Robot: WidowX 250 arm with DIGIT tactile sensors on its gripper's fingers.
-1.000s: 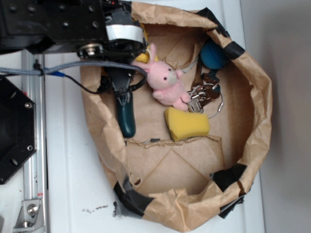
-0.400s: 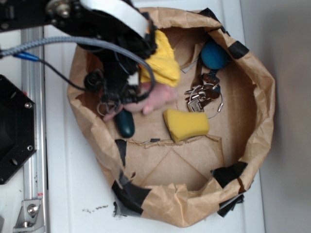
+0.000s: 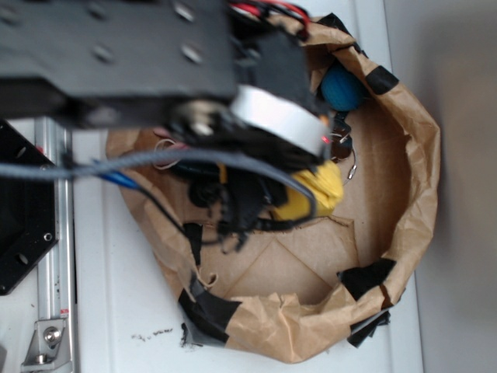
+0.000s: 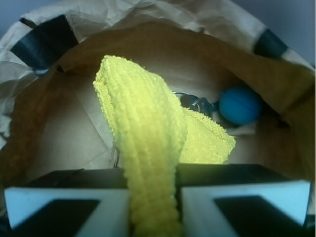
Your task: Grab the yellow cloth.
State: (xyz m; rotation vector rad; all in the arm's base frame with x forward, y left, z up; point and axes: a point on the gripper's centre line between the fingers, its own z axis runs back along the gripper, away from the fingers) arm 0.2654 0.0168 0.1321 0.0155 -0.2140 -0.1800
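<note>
Yellow cloth [image 3: 317,192] shows in the exterior view only as a bright bunch at mid-frame, peeking out from under the blurred black arm [image 3: 155,62] that fills the upper left. It hangs inside the brown paper bag [image 3: 411,194], whose rolled rim is patched with black tape [image 3: 210,311]. A blue ball [image 3: 342,87] sits at the bag's upper right, with part of a key ring [image 3: 347,159] just below it. The bag stands on a white surface [image 3: 116,311]. The hand itself is hidden under the arm here.

In the wrist view, the hand [image 4: 154,207] is clamped on the yellow cloth [image 4: 148,148]: both white fingers [image 4: 69,207] press a thick fold rising up the middle of the frame. The ball [image 4: 240,105] lies at right, metal rings [image 4: 195,102] beside it, partly behind the cloth.
</note>
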